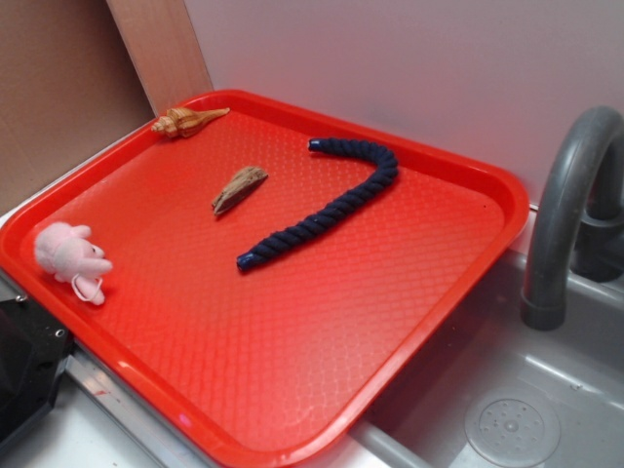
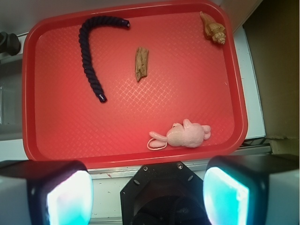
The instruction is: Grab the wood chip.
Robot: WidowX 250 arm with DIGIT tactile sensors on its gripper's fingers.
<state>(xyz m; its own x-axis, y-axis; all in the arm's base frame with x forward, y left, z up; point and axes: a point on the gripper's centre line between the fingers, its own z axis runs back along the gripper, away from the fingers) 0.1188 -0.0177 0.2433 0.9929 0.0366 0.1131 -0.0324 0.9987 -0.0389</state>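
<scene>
The wood chip (image 1: 239, 188) (image 2: 141, 62) is a small brown-grey sliver lying flat near the middle of the red tray (image 1: 322, 390) (image 2: 47, 136), between the blue rope and the seashell. My gripper (image 2: 147, 194) stands open high above the tray's near edge. Its two pale-padded fingers (image 2: 65, 197) are wide apart with nothing between them. The chip lies well ahead of the gripper, untouched. In the exterior view only a black part of the arm shows at the lower left corner.
A dark blue rope (image 1: 327, 200) (image 2: 89, 51) curves across the tray beside the chip. An orange-tan spiral seashell (image 1: 185, 121) (image 2: 213, 28) sits in the far corner. A pink plush toy (image 1: 73, 258) (image 2: 185, 134) lies near the tray's edge. A grey faucet (image 1: 570, 195) and sink stand at right.
</scene>
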